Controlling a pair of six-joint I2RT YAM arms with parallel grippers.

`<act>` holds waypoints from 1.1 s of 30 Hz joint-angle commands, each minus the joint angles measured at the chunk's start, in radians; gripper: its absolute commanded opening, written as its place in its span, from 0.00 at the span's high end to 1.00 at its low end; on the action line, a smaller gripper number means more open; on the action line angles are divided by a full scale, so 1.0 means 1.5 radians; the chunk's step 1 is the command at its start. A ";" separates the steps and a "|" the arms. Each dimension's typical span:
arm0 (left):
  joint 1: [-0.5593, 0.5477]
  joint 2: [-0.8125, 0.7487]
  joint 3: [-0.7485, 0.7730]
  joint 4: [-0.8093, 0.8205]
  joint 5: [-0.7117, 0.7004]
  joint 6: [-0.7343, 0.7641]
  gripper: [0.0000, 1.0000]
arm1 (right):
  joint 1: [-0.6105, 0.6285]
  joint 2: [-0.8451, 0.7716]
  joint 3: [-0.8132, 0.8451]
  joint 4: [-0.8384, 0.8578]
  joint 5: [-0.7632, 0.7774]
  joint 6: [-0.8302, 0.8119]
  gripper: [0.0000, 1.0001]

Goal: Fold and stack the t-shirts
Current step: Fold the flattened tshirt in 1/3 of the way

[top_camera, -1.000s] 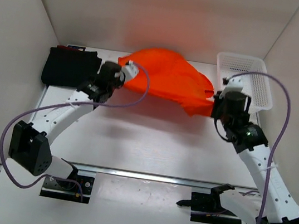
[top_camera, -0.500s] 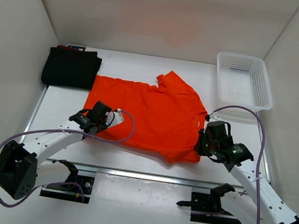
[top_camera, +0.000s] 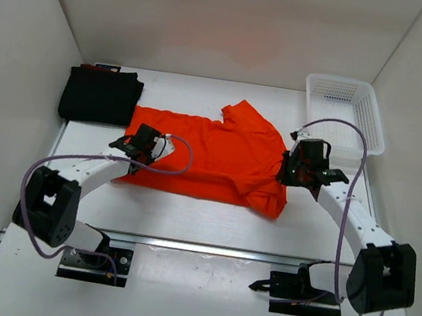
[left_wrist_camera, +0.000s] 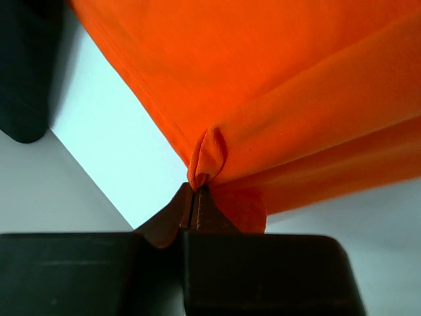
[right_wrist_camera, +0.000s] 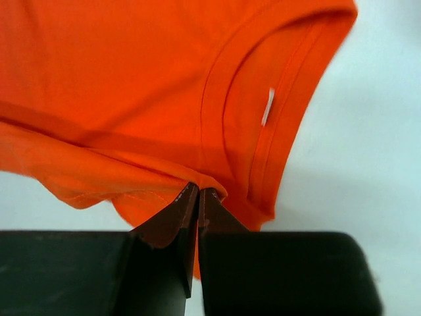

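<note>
The orange t-shirt [top_camera: 211,154] is being held spread low over the white table [top_camera: 185,222], between the two arms. Its long axis is being laid left to right, with the collar pointed toward the right, the hem toward the left, and one sleeve pointed at the far wall. A bunched fold at its left edge is being clamped by the left gripper [left_wrist_camera: 195,197], jaws pressed together on the cloth. Fabric just beside the collar is being pinched by the right gripper [right_wrist_camera: 198,195], jaws likewise closed on it. A folded black t-shirt [top_camera: 99,95] is being seen at the far left, and a white mesh basket [top_camera: 344,114] at the far right.
</note>
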 commanded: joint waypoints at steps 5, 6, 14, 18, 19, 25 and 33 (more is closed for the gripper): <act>0.006 0.070 0.068 0.039 -0.030 0.030 0.90 | 0.002 0.089 0.070 0.067 -0.008 -0.091 1.00; 0.008 0.077 0.072 0.039 -0.028 0.030 0.87 | 0.001 0.088 0.068 0.074 -0.009 -0.089 0.99; 0.046 0.142 0.152 0.062 -0.104 -0.018 0.32 | 0.012 0.173 0.126 0.080 0.038 -0.119 0.84; 0.134 0.207 0.320 -0.027 -0.089 -0.101 0.29 | -0.016 0.251 0.234 0.043 0.047 -0.087 0.66; 0.146 0.218 0.381 -0.080 -0.075 -0.117 0.30 | -0.028 0.252 0.259 0.039 0.031 -0.074 0.66; 0.147 0.066 0.286 -0.124 0.036 -0.082 0.26 | -0.009 0.111 0.171 0.024 0.046 -0.078 0.49; 0.209 0.059 0.118 -0.149 0.096 -0.214 0.26 | 0.034 -0.018 -0.010 -0.079 0.035 0.020 0.53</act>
